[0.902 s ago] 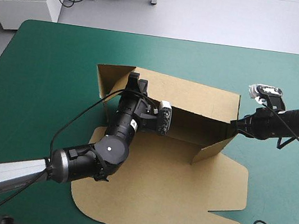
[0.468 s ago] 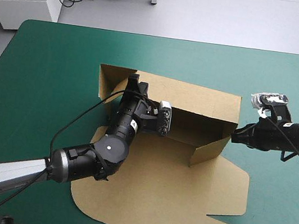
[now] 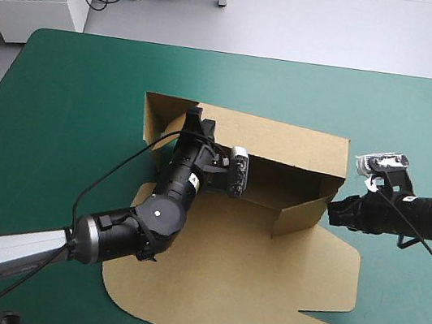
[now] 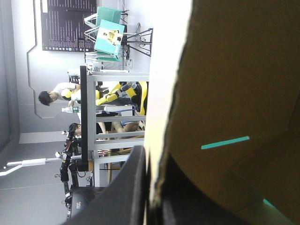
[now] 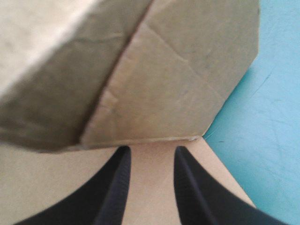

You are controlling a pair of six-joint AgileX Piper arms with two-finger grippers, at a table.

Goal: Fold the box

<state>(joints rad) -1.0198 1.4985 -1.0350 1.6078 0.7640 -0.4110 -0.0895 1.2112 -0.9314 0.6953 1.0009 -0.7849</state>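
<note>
Box (image 3: 262,284) on table (image 3: 69,106), left claw (image 4: 154,164) on rear wall (left end), right claw (image 5: 151,152) at right flap

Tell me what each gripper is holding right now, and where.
The left gripper clamps the box by its raised far wall's top edge. The right gripper holds nothing, jaws open.

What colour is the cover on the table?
The flat table cover is teal-green, best seen in the high view.

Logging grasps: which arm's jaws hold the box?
The left arm: its jaws pinch the raised back wall; the right arm's stand apart, facing the side flap.
</note>
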